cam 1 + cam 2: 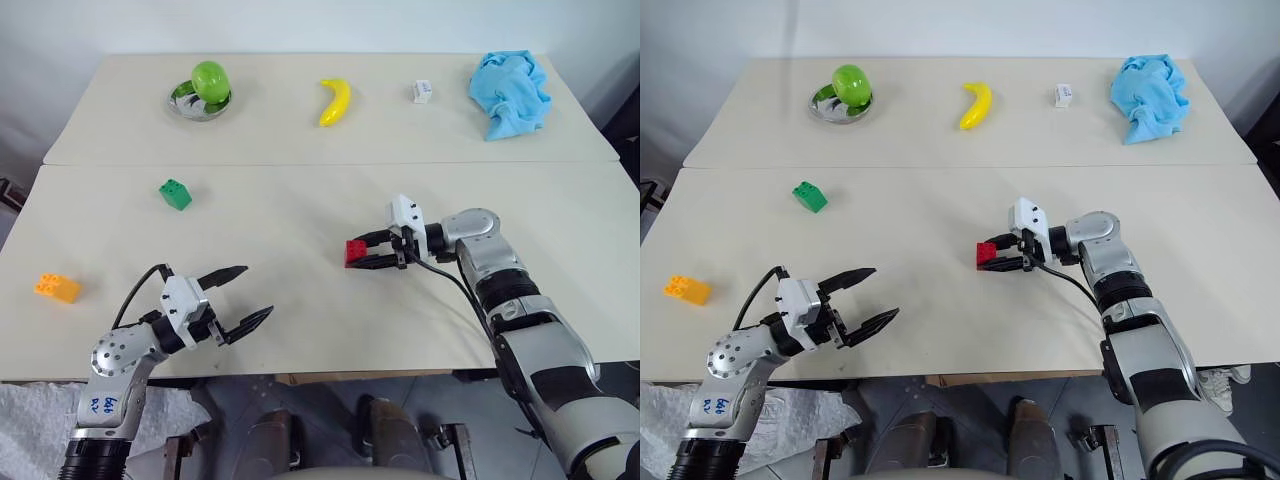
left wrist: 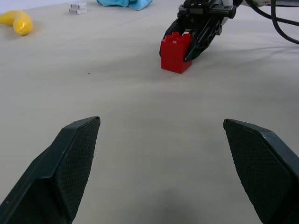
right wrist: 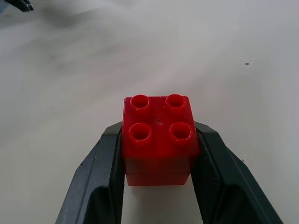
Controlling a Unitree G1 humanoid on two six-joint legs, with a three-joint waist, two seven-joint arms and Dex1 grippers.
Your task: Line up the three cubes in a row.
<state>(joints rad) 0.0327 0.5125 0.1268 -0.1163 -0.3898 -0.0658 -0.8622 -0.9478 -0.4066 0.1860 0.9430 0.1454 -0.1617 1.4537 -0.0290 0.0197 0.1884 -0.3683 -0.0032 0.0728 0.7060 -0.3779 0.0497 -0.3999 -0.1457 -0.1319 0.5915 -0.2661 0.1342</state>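
Red cube (image 3: 159,140) standing on table (image 1: 300,200) just right of centre, studs up, pinched between right gripper (image 1: 372,252) fingers (pads flush on both sides). Green cube (image 1: 175,194) at 10 o'clock from it, well apart. Orange-yellow cube (image 1: 57,288) far off at 9 o'clock, near table edge. Left gripper (image 1: 240,295) spread wide at 8 o'clock, holding nothing.
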